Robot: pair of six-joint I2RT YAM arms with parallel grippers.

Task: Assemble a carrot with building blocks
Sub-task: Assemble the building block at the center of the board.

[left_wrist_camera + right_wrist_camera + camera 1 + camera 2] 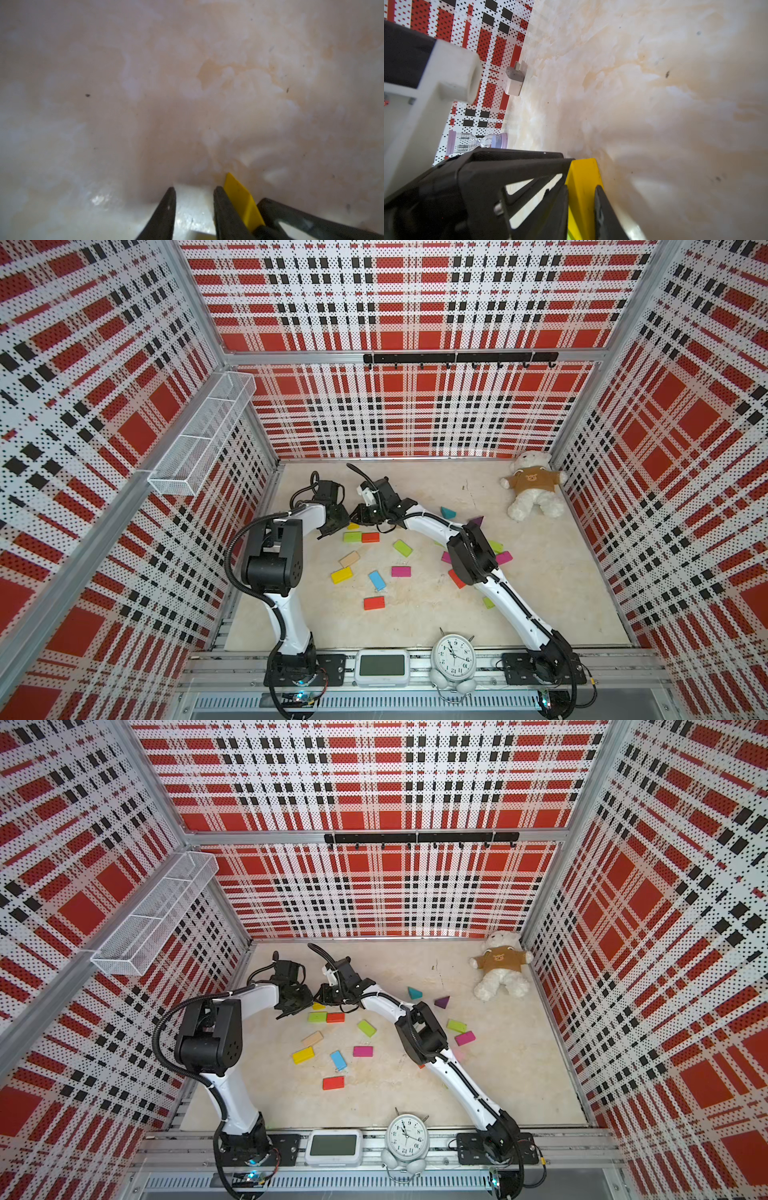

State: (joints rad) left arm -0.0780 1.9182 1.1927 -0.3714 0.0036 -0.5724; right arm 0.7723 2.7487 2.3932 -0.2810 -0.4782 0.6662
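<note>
I'm pinching the yellow block (582, 170) in the right gripper (581, 187), low over the far half of the worktop (540, 593) toward its left edge. It is just beyond the lime green block (352, 536) and red block (370, 537), which are lying end to end. The left gripper (195, 188) is hovering right beside it, jaws slightly parted on nothing, with the yellow piece sitting outside them.

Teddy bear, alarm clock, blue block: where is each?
teddy bear (534, 480): in a top view, brown shirt.
alarm clock (453, 657): in a top view, dial.
blue block (377, 580): in a top view, upper face.
</note>
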